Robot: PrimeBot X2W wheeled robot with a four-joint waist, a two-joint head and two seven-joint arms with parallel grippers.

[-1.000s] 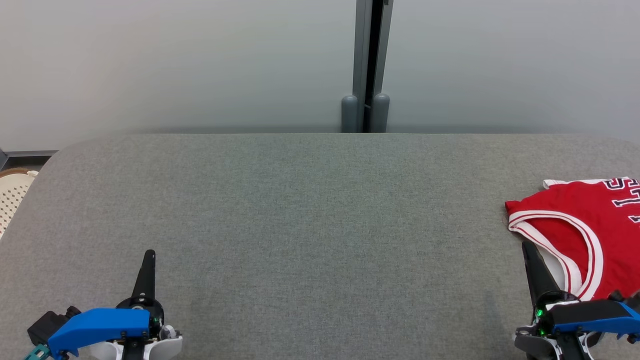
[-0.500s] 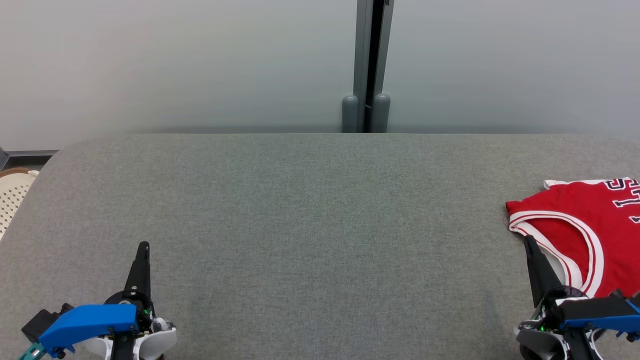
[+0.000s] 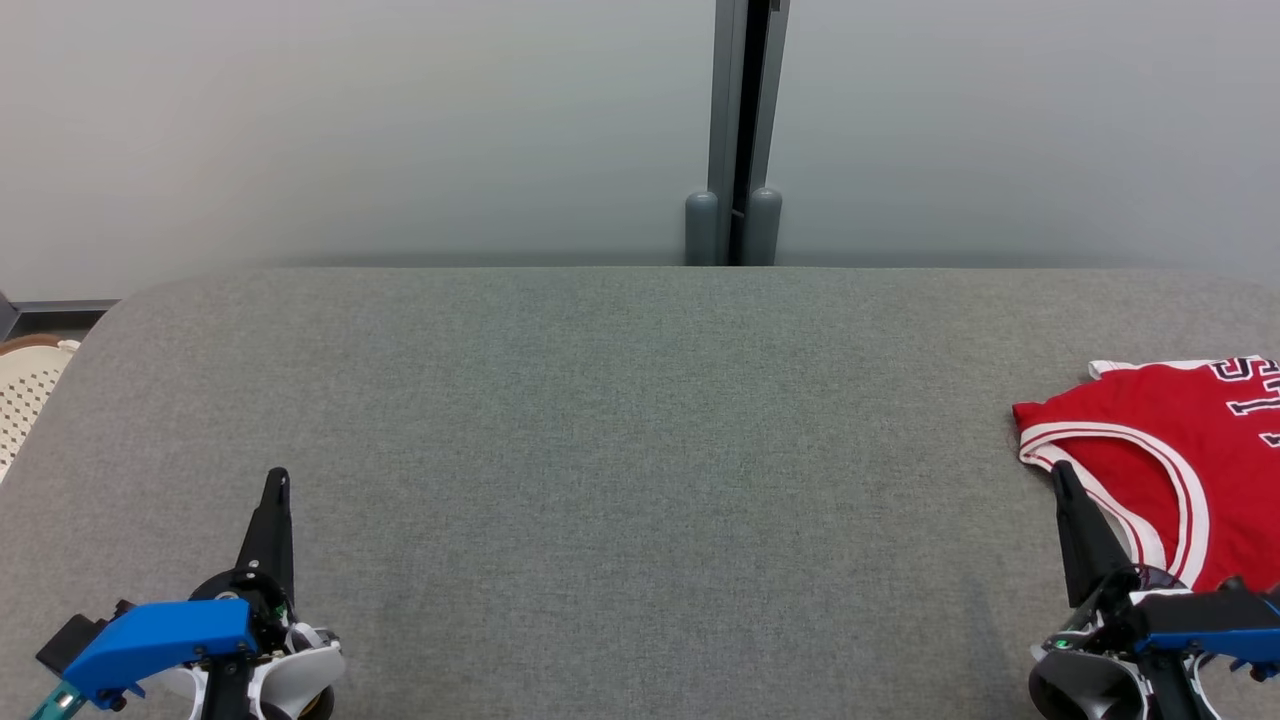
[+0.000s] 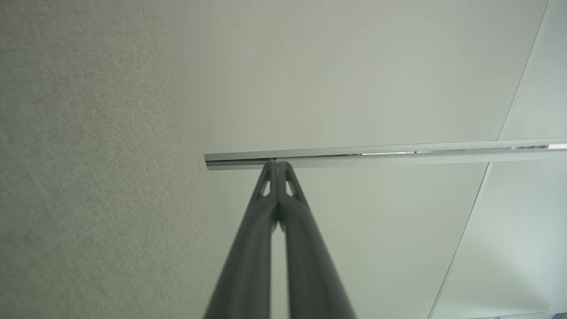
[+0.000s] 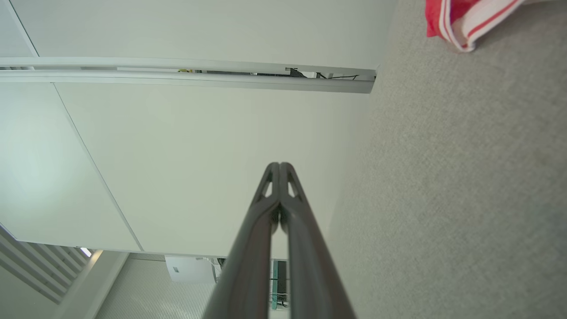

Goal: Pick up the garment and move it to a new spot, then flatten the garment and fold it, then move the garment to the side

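Jersey (image 3: 1170,450), red with white trim and dark lettering, lies at the right end of the table (image 3: 640,450), and the head view's edge cuts off its outer part. The left gripper (image 3: 277,480) is over the table's front left corner, well apart from the jersey. Its two fingers are pressed together into one point and hold nothing. Its wrist view shows the tips meeting, with the table's grey cloth to one side and pale wall panels beyond. The right gripper (image 3: 1058,470) is over the table's front right corner. In the head view its point overlaps the jersey's white-trimmed edge. In its wrist view a corner of the jersey lies on the table off to one side, apart from the tips. These fingers too are closed against each other with nothing between them. Past the table's far edge a grey post (image 3: 745,130) stands against the wall. Off the table's left end is a white perforated basket (image 3: 25,400).
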